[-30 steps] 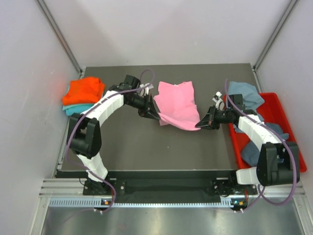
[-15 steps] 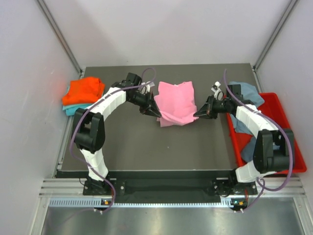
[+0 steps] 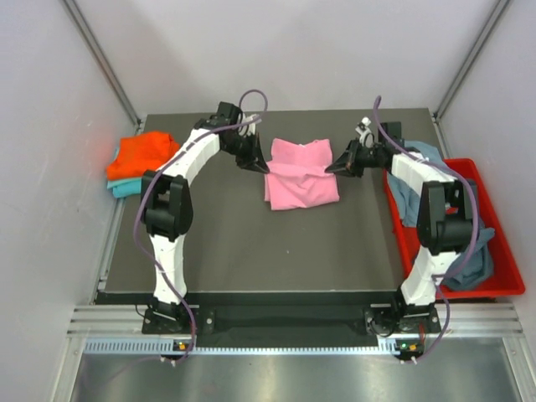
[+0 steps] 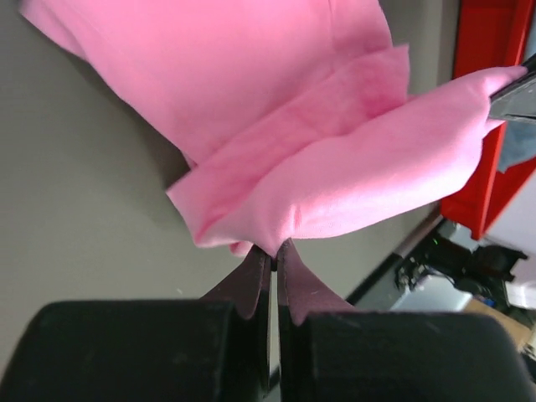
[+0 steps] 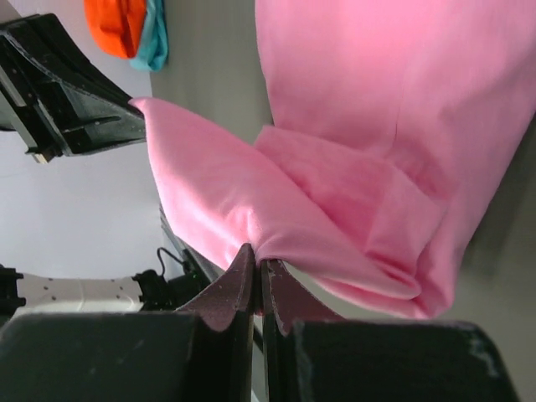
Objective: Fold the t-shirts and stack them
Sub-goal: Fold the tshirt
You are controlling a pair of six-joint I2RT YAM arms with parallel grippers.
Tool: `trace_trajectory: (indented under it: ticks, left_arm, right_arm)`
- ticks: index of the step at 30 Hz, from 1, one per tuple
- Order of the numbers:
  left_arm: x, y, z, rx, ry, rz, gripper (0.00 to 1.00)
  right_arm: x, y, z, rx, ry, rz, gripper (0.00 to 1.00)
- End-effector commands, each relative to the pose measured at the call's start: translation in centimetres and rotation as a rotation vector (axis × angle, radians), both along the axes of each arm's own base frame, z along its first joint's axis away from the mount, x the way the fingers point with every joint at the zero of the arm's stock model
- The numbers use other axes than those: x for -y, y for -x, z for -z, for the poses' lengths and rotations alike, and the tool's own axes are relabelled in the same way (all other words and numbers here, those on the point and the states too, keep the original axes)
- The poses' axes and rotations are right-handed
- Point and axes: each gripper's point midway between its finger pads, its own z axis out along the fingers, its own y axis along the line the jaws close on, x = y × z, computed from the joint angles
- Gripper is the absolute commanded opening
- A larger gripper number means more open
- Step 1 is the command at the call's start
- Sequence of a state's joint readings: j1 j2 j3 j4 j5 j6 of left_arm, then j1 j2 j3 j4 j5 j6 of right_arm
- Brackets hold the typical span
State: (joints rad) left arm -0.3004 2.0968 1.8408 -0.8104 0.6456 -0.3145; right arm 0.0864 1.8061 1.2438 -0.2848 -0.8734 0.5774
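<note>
The pink t-shirt [image 3: 299, 176] lies mid-table, its near hem lifted and doubled over toward the back. My left gripper [image 3: 265, 169] is shut on the fold's left corner, and the left wrist view shows the jaws [image 4: 274, 249] pinching pink cloth [image 4: 335, 159]. My right gripper [image 3: 329, 170] is shut on the right corner, cloth [image 5: 377, 126] clamped at its tips [image 5: 256, 255]. An orange t-shirt [image 3: 144, 154] sits folded on a teal one [image 3: 124, 189] at the table's left edge. Grey-blue t-shirts [image 3: 416, 159] spill from the bin.
A red plastic bin [image 3: 496, 219] stands along the right edge with more dark cloth [image 3: 469, 261] in it. White walls close in on the left, right and back. The dark table [image 3: 251, 251] stretches in front of the pink shirt.
Both grippers have carried the pink shirt's near edge toward the back of the table, folding it over itself. The arms now reach farther back.
</note>
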Motion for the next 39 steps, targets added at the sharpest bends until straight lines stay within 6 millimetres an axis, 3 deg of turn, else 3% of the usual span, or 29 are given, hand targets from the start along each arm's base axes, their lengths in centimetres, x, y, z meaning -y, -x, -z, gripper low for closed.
trace_trajectory:
  ticks: [1, 3, 4, 5, 7, 9, 10, 11, 16, 25, 31, 33, 35, 36, 37, 38, 39]
  left_arm:
    - [-1.1, -2.9, -0.9, 0.1, -0.034, -0.009, 0.0]
    - [-1.3, -3.7, 0.3, 0.093, -0.045, -0.016, 0.0]
    - [-1.2, -4.3, 0.2, 0.108, -0.046, -0.017, 0.0]
    - [-1.2, -4.7, 1.3, 0.1, -0.055, -0.015, 0.0]
    - [-1.1, -6.3, 2.0, 0.129, -0.062, -0.016, 0.0]
    - [-0.9, -7.6, 2.5, 0.159, -0.071, -0.015, 0.0]
    - [-0.9, -8.9, 1.8, 0.2, -0.074, -0.023, 0.0]
    - [-0.8, -9.8, 2.7, 0.217, -0.083, -0.022, 0.0]
    - [-0.5, -13.3, 1.2, 0.35, -0.089, -0.038, 0.0]
    - [-0.4, -16.1, 0.4, 0.454, -0.096, -0.066, 0.0]
    - [-0.2, -17.3, 2.8, 0.458, -0.11, -0.076, 0.0]
    - [-0.2, -17.8, 3.6, 0.458, -0.115, -0.082, 0.08]
    - [-0.3, -18.4, 3.9, 0.473, -0.13, -0.098, 0.36]
    - [-0.1, -18.5, 4.2, 0.48, -0.147, -0.103, 0.6]
    - [-0.6, -19.0, 4.1, 0.497, -0.188, -0.131, 0.65]
    - [-0.8, -19.4, 3.3, 0.519, -0.196, -0.143, 0.7]
    - [-0.7, -19.5, 2.0, 0.544, -0.207, -0.155, 0.79]
  right_arm:
    - [-0.1, -5.0, -2.4, 0.15, -0.02, 0.019, 0.0]
    - [-0.4, -7.0, -3.3, 0.187, -0.029, 0.026, 0.0]
    - [-0.4, -7.8, -2.0, 0.166, -0.028, 0.03, 0.0]
    - [-0.5, -9.0, -2.8, 0.198, -0.029, 0.034, 0.0]
    - [-0.6, -10.9, -2.0, 0.206, -0.026, 0.038, 0.0]
    - [-0.6, -11.8, -1.6, 0.208, -0.025, 0.041, 0.0]
    - [-0.7, -12.2, -0.7, 0.196, -0.023, 0.041, 0.0]
    - [-0.8, -12.7, -1.1, 0.213, -0.025, 0.042, 0.0]
    - [-0.8, -13.7, -0.3, 0.215, -0.025, 0.047, 0.0]
    - [-0.8, -15.4, -0.1, 0.256, -0.015, 0.061, 0.0]
    - [-0.3, -16.1, 1.4, 0.264, 0.024, 0.069, 0.0]
    - [0.0, -16.3, 2.1, 0.259, 0.041, 0.081, 0.0]
    - [0.5, -16.6, 2.6, 0.254, 0.056, 0.098, 0.05]
    - [0.8, -16.8, 2.6, 0.267, 0.067, 0.101, 0.13]
    - [1.1, -16.9, 2.4, 0.276, 0.072, 0.105, 0.22]
    - [1.4, -17.1, 1.4, 0.301, 0.078, 0.112, 0.39]
    - [1.8, -17.3, 0.6, 0.329, 0.093, 0.115, 0.46]
